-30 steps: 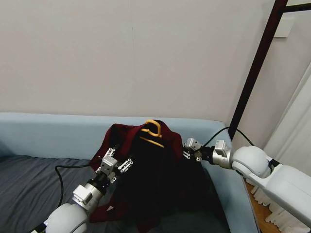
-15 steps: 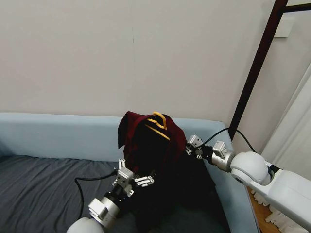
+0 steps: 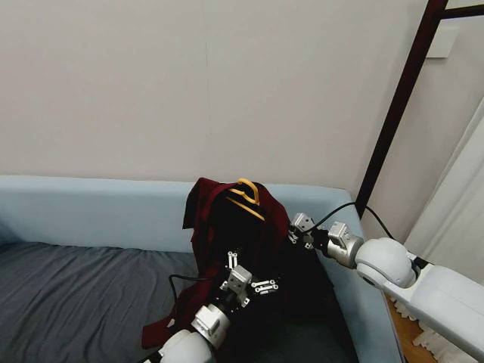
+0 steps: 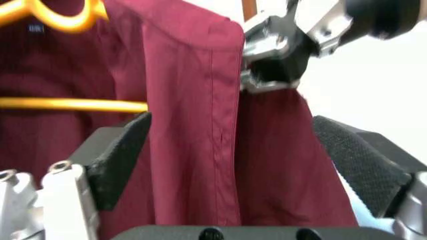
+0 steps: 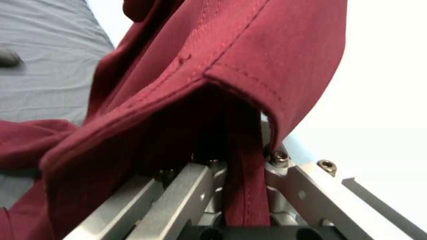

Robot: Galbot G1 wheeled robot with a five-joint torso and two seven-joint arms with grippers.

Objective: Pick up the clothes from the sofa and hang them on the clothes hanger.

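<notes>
Where the head view is concerned, the red shirt (image 3: 242,234) hangs on a yellow hanger (image 3: 246,196) at the centre of the frame, raised in front of the pale blue sofa (image 3: 83,208), with its lower cloth trailing down to the dark grey seat cushion (image 3: 68,295). The left gripper (image 3: 249,274) sits at lower centre, just in front of the shirt's front panel, its jaws spread wide and holding nothing. The right gripper (image 3: 293,229) reaches in from the lower right and is clamped on the shirt's right-hand edge, just below the shoulder. A dark pole (image 3: 401,98) slants through the upper right against the plain wall. Seen from the left wrist, the left gripper (image 4: 233,160) has its two black pads (image 4: 120,155) far apart at the lower left and lower right, and the shirt (image 4: 193,125) hangs in the gap between them with its front seam running down the middle; whether cloth touches a pad is unclear. The hanger (image 4: 73,104) shows at the upper left, and the right gripper (image 4: 263,60) grips the shirt's folded edge at upper centre. From the right wrist, the right gripper (image 5: 240,175) has its metal fingers (image 5: 167,197) closed on a fold of the shirt (image 5: 200,75), which rises from the bottom centre, with the cushion (image 5: 40,60) at the upper left.
</notes>
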